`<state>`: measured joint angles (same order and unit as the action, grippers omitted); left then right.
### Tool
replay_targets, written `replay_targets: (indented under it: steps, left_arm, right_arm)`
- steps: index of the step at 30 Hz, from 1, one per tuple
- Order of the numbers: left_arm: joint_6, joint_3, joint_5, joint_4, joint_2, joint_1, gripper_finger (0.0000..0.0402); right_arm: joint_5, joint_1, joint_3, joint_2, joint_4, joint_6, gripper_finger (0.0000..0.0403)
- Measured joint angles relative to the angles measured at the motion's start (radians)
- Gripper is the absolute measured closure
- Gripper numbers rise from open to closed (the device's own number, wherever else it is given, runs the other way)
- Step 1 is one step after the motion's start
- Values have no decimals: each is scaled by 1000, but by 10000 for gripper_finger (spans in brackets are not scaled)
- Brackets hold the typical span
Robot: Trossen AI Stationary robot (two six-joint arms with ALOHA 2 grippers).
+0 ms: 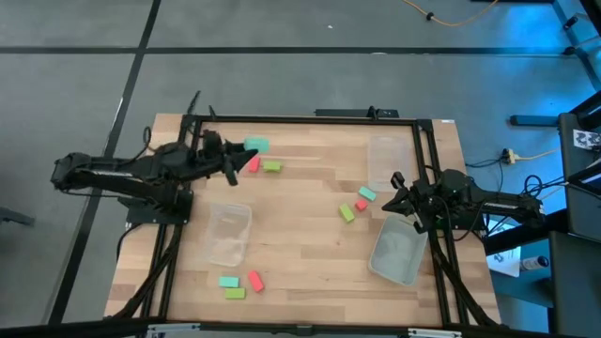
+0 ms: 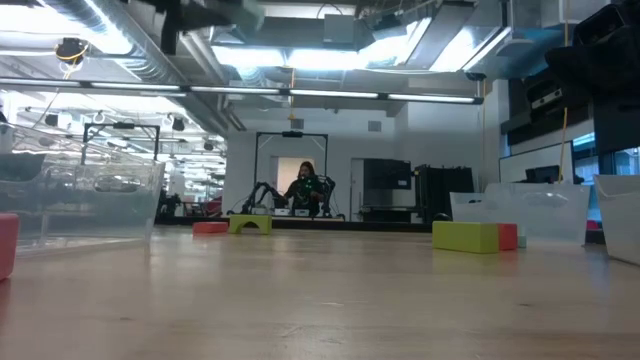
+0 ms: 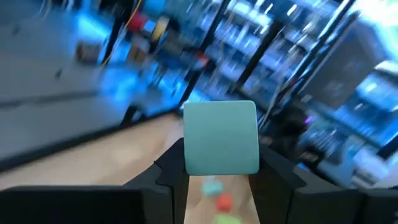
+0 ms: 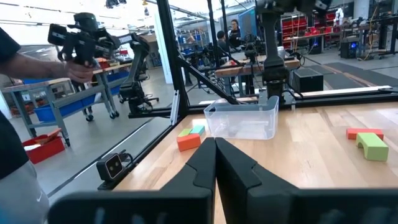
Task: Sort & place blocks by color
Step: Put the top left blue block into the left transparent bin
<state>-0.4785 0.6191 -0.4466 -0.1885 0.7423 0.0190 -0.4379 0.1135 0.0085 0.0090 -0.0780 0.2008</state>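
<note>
1. Teal is what catches the eye first: the left gripper [image 1: 237, 161] sits at about ten o'clock on the wooden table [image 1: 300, 244], and its wrist view shows a teal-green block [image 3: 221, 138] clamped between its two dark fingers [image 3: 166, 169], lifted off the wood.
2. Just past that gripper lie a red-pink block [image 1: 251, 164] and a lime block [image 1: 271, 166], close together; in the overhead view the held teal block shows at the gripper's tip.
3. Toward seven o'clock a clear tub [image 1: 228, 234] rests on the table, and below it, near the front edge, a second cluster: teal block [image 1: 228, 281], lime block [image 1: 234, 293], red-pink block [image 1: 254, 280].
4. Near three o'clock a third cluster sits just beside the right arm: teal block [image 1: 366, 193], red-pink block [image 1: 361, 204], lime block [image 1: 346, 213].
5. Two more clear tubs stand on that side, one at one o'clock [image 1: 385, 160], one at five o'clock [image 1: 396, 254].
6. The right gripper [image 1: 392, 199] waits at three o'clock between those tubs, its fingers [image 4: 205, 163] pressed together on nothing.
</note>
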Motion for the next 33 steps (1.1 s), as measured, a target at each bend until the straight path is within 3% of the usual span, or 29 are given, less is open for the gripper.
replay_targets:
  steps: [9,16,25,33]
  left_arm:
    - [56,-94,-19,-298,-10,-93,280]
    - [166,-102,87,-368,-14,-152,280]
    - [62,-103,412,-321,-128,-165,280]
    - [38,-99,468,-36,-238,-165,280]
  right_arm:
    - [0,0,0,0,0,0,389]
    - [0,0,0,0,0,0,389]
    - [0,0,0,0,0,0,389]
    - [0,0,0,0,0,0,389]
